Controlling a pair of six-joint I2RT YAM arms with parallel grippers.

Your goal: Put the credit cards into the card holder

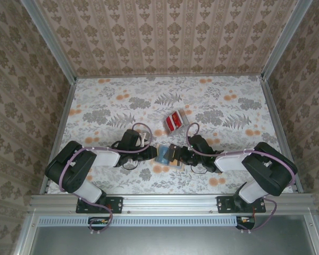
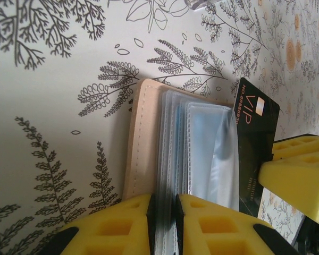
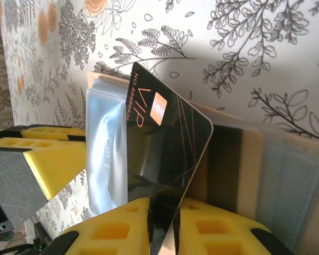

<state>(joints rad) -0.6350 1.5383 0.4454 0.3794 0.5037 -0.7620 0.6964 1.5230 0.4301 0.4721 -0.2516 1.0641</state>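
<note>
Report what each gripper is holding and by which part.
Left gripper pinches the open card holder by the edge of its clear sleeves. Right gripper pinches a dark VIP credit card by one edge.

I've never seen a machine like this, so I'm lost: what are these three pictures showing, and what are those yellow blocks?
These are two robot arms bolted to a table with a flowered cover. The wide picture looks down from above and behind them. The other two come from small cameras on each wrist, so the yellow blocks are the arms' own fingers. The left gripper pinches the plastic sleeves of an open tan wallet. The right gripper pinches a dark VIP card at the edge of those sleeves. A few red cards lie farther back.
</note>
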